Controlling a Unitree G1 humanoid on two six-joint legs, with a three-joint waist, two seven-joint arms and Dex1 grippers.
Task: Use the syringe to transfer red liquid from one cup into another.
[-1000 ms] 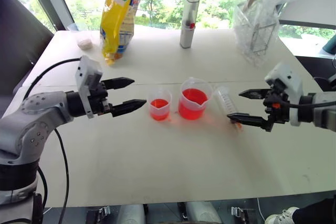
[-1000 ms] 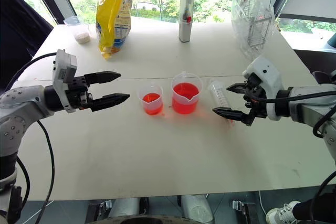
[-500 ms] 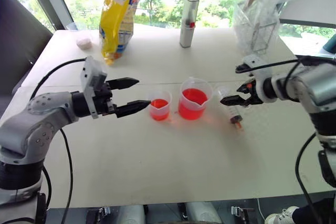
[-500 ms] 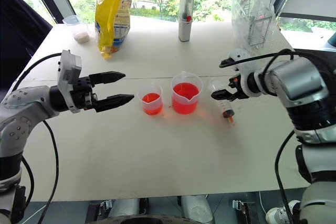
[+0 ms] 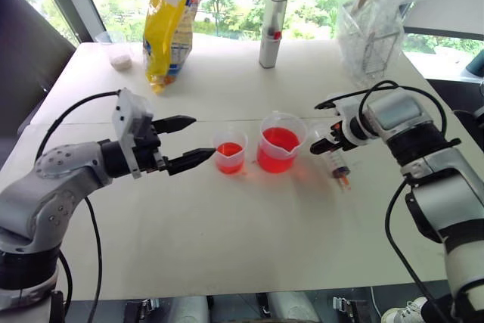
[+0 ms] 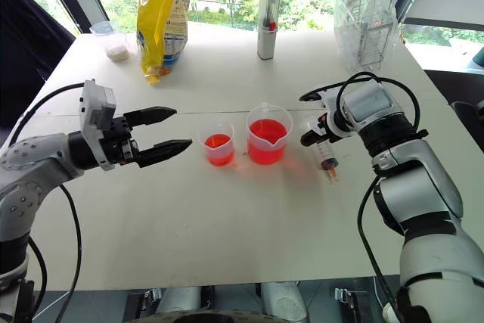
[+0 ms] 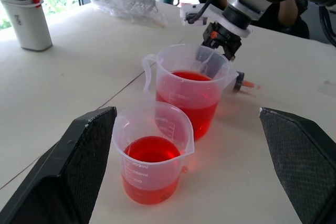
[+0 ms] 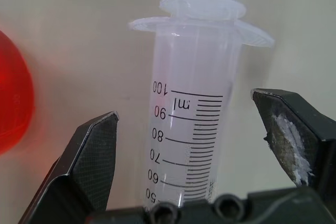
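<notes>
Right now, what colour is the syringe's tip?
Orange-red, on the syringe lying on the table; clearest in the right eye view.

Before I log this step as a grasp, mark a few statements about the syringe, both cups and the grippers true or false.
1. The clear plastic syringe lies on the white table. True.
2. The right gripper is shut on the syringe. False: its fingers stand open on either side of the barrel.
3. Both the larger lipped beaker and the smaller clear cup hold red liquid. True.
4. The left gripper holds the smaller clear cup. False: it is open beside it, apart.
</notes>
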